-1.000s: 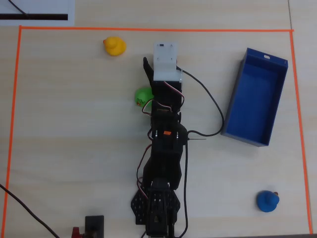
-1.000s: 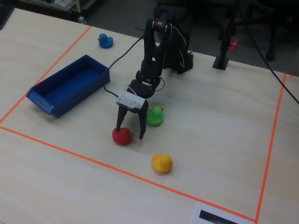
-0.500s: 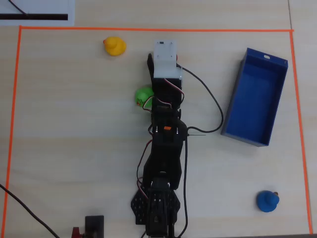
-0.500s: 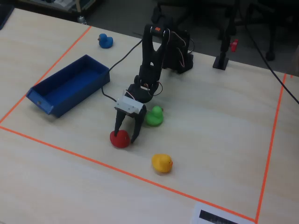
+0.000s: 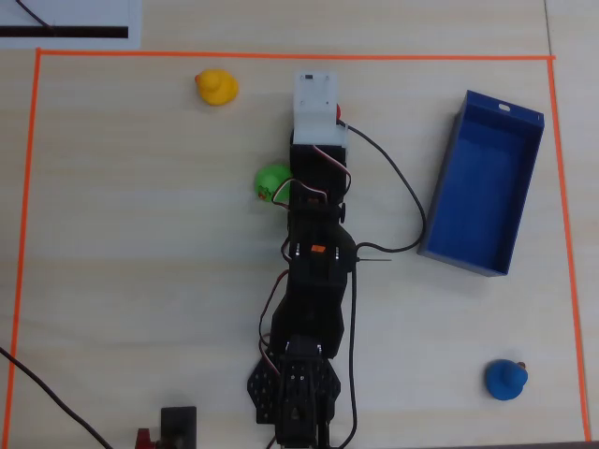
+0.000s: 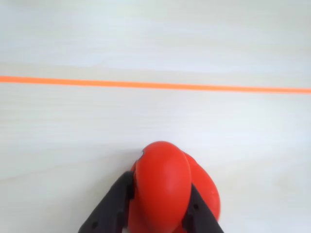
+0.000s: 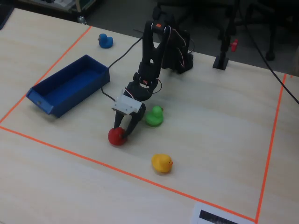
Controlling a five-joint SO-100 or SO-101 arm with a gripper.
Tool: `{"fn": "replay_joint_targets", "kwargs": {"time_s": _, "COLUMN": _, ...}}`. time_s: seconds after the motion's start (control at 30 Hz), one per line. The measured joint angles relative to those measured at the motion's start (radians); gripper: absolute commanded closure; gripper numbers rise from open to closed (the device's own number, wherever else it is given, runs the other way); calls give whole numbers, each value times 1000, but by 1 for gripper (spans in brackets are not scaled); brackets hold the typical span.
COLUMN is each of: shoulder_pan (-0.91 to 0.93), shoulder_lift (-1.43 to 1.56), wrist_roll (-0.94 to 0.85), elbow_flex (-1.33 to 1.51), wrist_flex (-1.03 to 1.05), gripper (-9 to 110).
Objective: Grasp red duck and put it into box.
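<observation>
Pale wood table [image 7: 219,140], orange tape border [image 7: 140,177]

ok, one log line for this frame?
phase: grasp | gripper: jaws around red duck, on table | box: empty | yellow duck, green duck: untouched

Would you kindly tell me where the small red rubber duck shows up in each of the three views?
Overhead view: only a red sliver of the small red rubber duck shows at the right edge of the white claw housing, top centre.
Wrist view: bottom centre, between the black fingers.
Fixed view: left of centre, in the claw.
Shared landmark: the orange tape line just beyond the duck.
</observation>
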Motion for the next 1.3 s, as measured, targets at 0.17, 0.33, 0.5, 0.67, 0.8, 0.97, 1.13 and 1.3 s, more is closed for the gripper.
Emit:
{"fn": "replay_joint_targets", "kwargs": {"time_s": 0.17, "shoulder_pan": 34, "shoulder_lift": 227, "wrist_roll": 92, "elbow_flex": 58, "wrist_flex": 242, "gripper": 101}}
{"fn": "replay_joint_targets", "kwargs": {"time_s": 0.33, "shoulder_pan": 75, "shoulder_lift": 554, "wrist_roll": 160, "elbow_flex": 121, "wrist_flex": 584, "gripper": 101}}
{"fn": "replay_joint_targets", "kwargs": {"time_s": 0.5, "shoulder_pan": 158, "shoulder_lift": 890, "wrist_roll": 202, "elbow_flex": 164, "wrist_flex": 894, "gripper": 101}}
{"fn": "replay_joint_targets", "kwargs": {"time_s": 0.67, "shoulder_pan": 316, "shoulder_lift": 1049, "wrist_roll": 230, "elbow_flex": 98, "wrist_flex": 1085, "gripper": 101}}
{"fn": "replay_joint_targets", "kwargs": {"time_s": 0.8, "shoulder_pan": 479, "shoulder_lift": 980, "wrist_roll": 230, "elbow_flex": -23, "wrist_flex": 1111, "gripper": 101}}
{"fn": "replay_joint_targets", "kwargs": {"time_s": 0.97, "shoulder_pan": 637, "shoulder_lift": 778, "wrist_roll": 230, "elbow_flex": -147, "wrist_flex": 1008, "gripper": 101}}
{"fn": "replay_joint_targets", "kwargs": {"time_s": 1.13, "shoulder_pan": 666, "shoulder_lift": 532, "wrist_roll": 230, "elbow_flex": -253, "wrist_flex": 811, "gripper": 101}}
{"fn": "replay_joint_targets", "kwargs": {"time_s": 1.3, "shoulder_pan": 661, "shoulder_lift": 336, "wrist_roll": 218, "elbow_flex": -262, "wrist_flex": 603, "gripper": 101}}
